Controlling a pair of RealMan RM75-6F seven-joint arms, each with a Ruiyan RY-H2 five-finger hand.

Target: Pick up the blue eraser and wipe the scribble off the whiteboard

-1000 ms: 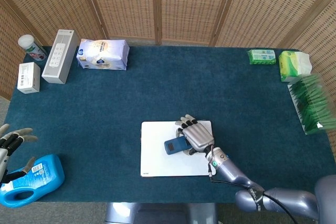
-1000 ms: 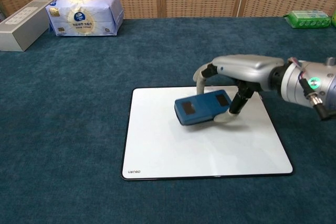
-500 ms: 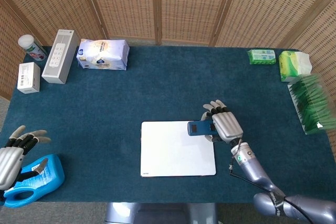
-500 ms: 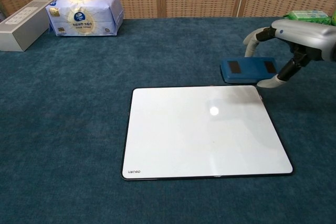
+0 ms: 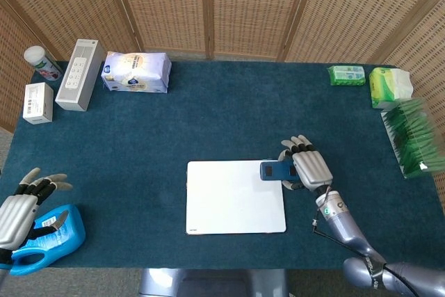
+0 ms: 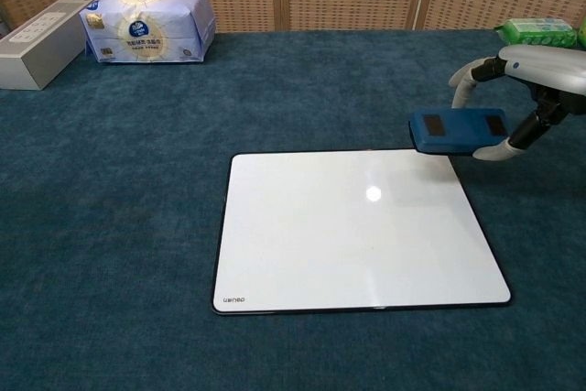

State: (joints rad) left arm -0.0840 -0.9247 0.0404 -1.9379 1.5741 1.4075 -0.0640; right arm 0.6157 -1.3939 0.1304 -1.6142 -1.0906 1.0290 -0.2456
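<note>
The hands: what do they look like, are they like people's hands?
Roughly. The right hand has a silver-grey shell, dark finger segments and pale tips; its grey wrist carries a small green light and a thin black cable. The left hand looks alike.

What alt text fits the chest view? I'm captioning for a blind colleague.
The right hand holds the blue eraser just above the far right corner of a clean whiteboard on the blue table; a tissue pack sits far left.
</note>
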